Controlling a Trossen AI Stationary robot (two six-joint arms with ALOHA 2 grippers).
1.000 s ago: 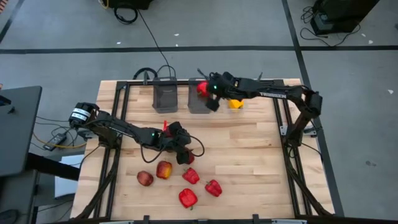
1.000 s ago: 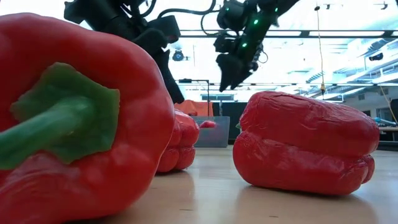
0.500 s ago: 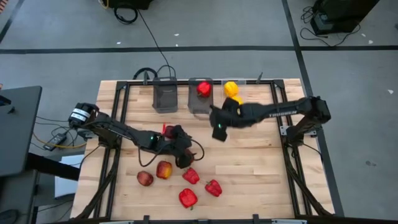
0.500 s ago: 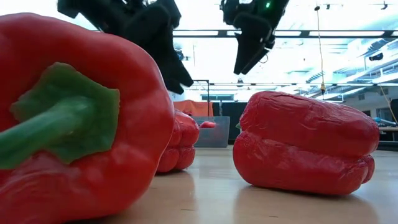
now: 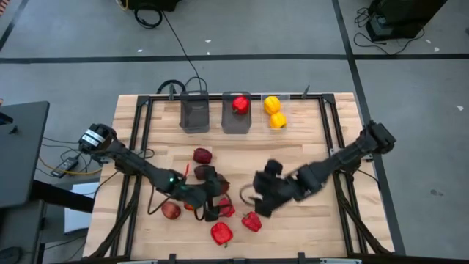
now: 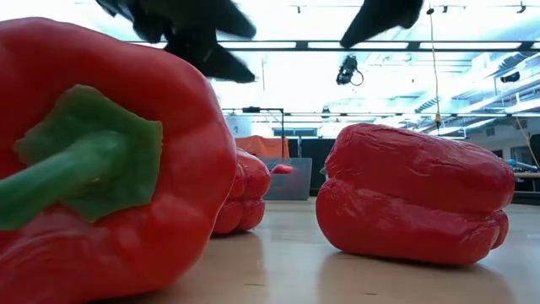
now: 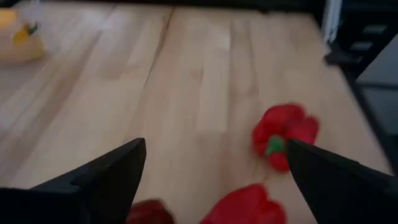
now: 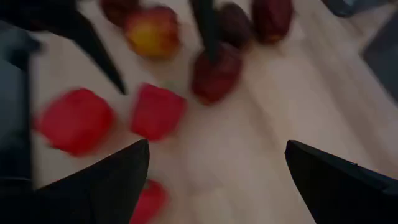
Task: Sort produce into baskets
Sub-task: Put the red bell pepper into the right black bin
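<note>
Since the earlier frames the right gripper (image 5: 258,204) has swung away from the baskets at the table's back edge and moved across toward the loose pile near the front; the left gripper (image 5: 207,210) has also pushed further forward into that pile. Red pepper (image 5: 239,104) now sits in the middle grey basket (image 5: 236,122), two yellow peppers (image 5: 273,111) in the clear basket (image 5: 284,107) just beside it, so colours are being grouped per bin. Left grey basket (image 5: 194,115) looks empty from above.

Right gripper: fingers spread wide in its wrist view, nothing between them, aimed at a red pepper (image 8: 157,111) on the wood, likely the next pick for the middle bin. Left gripper: fingers also wide apart and empty in its wrist view, red pepper (image 7: 284,134) ahead of it.

Loose produce: three dark apples together mid-table, red-yellow apple (image 8: 152,33) and red apple (image 5: 171,210) by the left arm, three red peppers (image 5: 221,233) near the front edge. Apples probably belong in the empty left basket.

Both grippers crowd the same cluster, so collision risk is my guess. Low view is blocked by two peppers (image 6: 413,194); grippers are only dark shapes at the top there.
</note>
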